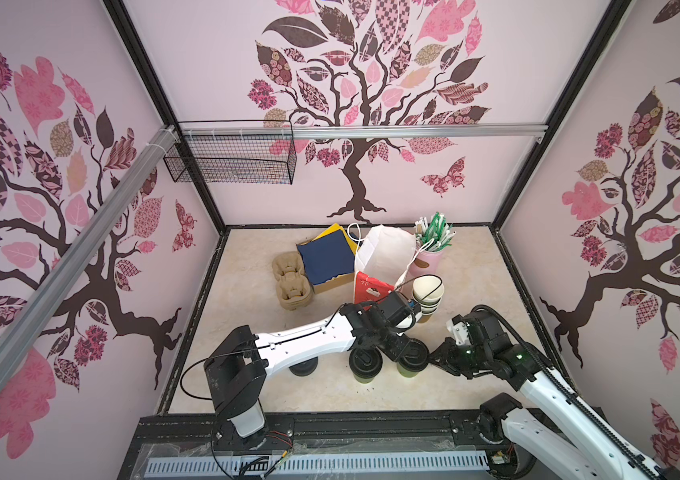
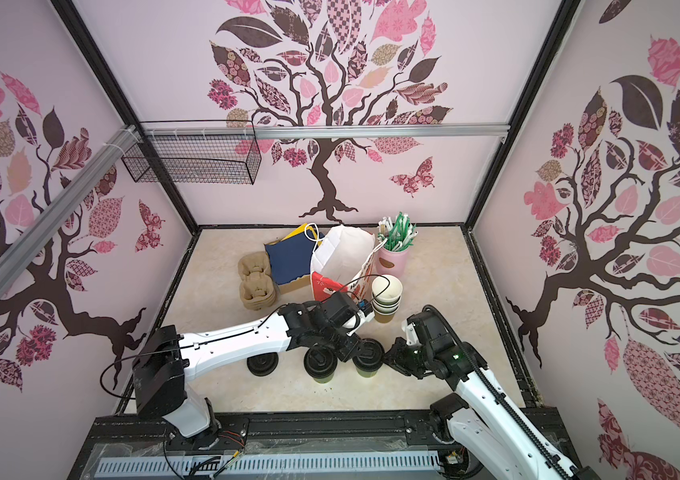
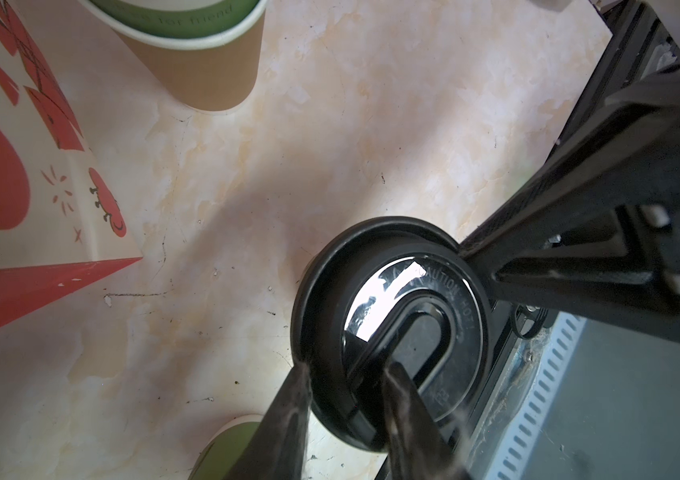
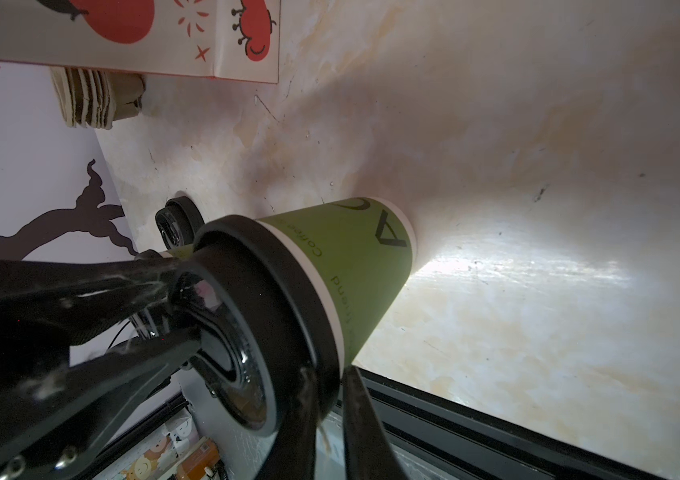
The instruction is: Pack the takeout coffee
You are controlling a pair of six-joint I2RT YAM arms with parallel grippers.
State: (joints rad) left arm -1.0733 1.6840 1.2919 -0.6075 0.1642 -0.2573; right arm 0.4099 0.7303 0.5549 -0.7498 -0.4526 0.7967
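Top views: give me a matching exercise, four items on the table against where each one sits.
Items:
1 pulp cup carriers
2 pink straw holder
3 lidless cup stack
4 loose black lid

Places:
A front, left of the lidded cups
B left of the navy-topped box
C right of the red-patterned bag
D back right, beside the white paper bag

Pairs: 1-B, 2-D, 3-C, 4-A.
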